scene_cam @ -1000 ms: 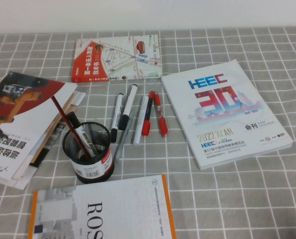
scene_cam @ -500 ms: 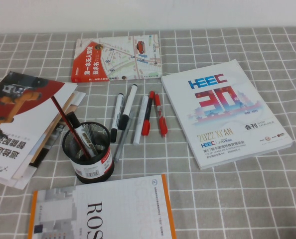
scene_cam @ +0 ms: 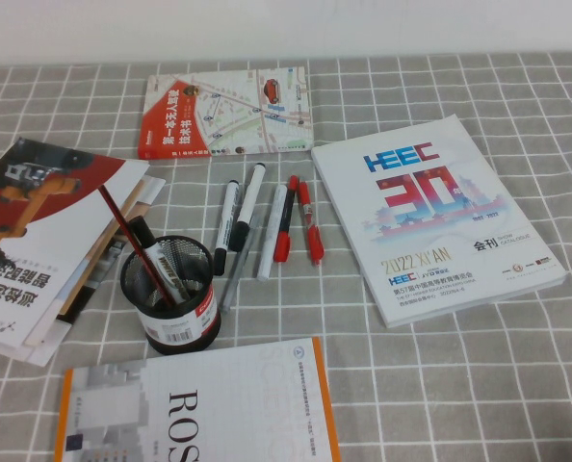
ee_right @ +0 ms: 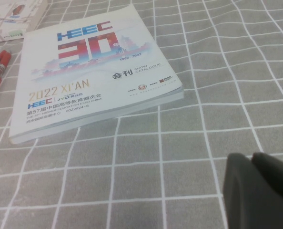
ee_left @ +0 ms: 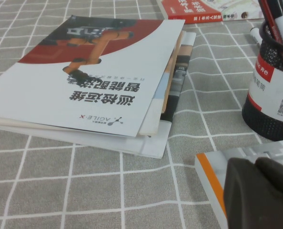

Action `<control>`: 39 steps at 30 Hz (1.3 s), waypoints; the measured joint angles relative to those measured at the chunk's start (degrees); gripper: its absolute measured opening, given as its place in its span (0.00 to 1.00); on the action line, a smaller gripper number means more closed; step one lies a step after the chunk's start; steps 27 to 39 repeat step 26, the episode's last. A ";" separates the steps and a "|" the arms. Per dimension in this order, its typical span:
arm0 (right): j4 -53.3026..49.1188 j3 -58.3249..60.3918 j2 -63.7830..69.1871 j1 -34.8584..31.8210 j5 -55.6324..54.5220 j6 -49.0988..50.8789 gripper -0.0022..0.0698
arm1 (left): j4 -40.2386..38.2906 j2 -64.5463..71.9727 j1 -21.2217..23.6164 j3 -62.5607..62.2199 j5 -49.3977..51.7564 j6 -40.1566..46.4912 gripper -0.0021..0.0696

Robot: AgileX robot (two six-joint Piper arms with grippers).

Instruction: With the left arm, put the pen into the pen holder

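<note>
pen holder [scene_cam: 171, 300] hemmed in: stacked brochures [scene_cam: 45, 241] just beside on the left, orange-edged booklet [scene_cam: 199, 409] close at the near side, row of loose pens [scene_cam: 262, 229] just beyond on the far right. mouth partly taken up by the pen [scene_cam: 165, 272] and a thin red stick [scene_cam: 132, 241] leaning out leftward. open checked bench [scene_cam: 479, 375] across the near right. white catalogue [scene_cam: 435, 217] lying flat at right, map book [scene_cam: 226, 111] at the far edge.
</note>
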 joint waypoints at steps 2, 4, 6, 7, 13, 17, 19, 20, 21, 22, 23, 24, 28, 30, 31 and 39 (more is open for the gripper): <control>0.00 0.00 0.00 0.00 0.00 0.00 0.01 | 0.00 0.00 0.00 0.00 0.00 0.00 0.03; 0.00 0.00 0.00 0.00 0.00 0.00 0.01 | 0.00 0.00 0.00 0.00 0.00 0.00 0.03; 0.00 0.00 0.00 0.00 0.00 0.00 0.01 | 0.00 0.00 0.00 0.00 0.00 0.00 0.03; 0.00 0.00 0.00 0.00 0.00 0.00 0.01 | 0.00 0.00 0.00 0.00 0.00 0.00 0.03; 0.00 0.00 0.00 0.00 0.00 0.00 0.01 | 0.00 0.00 0.00 0.00 0.00 0.00 0.03; 0.00 0.00 0.00 0.00 0.00 0.00 0.01 | 0.00 0.00 0.61 0.00 0.00 0.00 0.03; 0.00 0.00 0.00 0.00 0.00 0.00 0.01 | 0.00 0.00 0.76 0.00 0.00 0.00 0.03; 0.00 0.00 0.00 0.00 0.00 0.00 0.01 | 0.00 0.00 0.76 0.00 0.00 0.00 0.03; 0.00 0.00 0.00 0.00 0.00 0.00 0.01 | 0.00 0.00 0.80 0.00 0.00 0.00 0.03; 0.00 0.00 0.00 0.00 0.00 0.00 0.01 | 0.00 0.00 0.80 0.00 0.00 0.00 0.03; 0.00 0.00 0.00 0.00 0.00 0.00 0.01 | 0.00 0.00 0.80 0.00 0.00 0.00 0.03; 0.00 0.00 0.00 0.00 0.00 0.00 0.01 | 0.00 0.00 0.80 0.00 0.00 0.00 0.03; 0.00 0.00 0.00 0.00 0.00 0.00 0.01 | 0.00 0.00 0.89 0.00 0.00 0.00 0.03; 0.00 0.00 0.00 0.00 0.00 0.00 0.01 | 0.00 0.00 0.89 0.00 0.00 0.00 0.03; 0.00 0.00 0.00 0.00 0.00 0.00 0.01 | 0.00 0.00 0.89 0.00 0.00 0.00 0.03; 0.00 0.00 0.00 0.00 0.00 0.00 0.01 | 0.00 0.00 0.89 0.00 0.00 0.00 0.03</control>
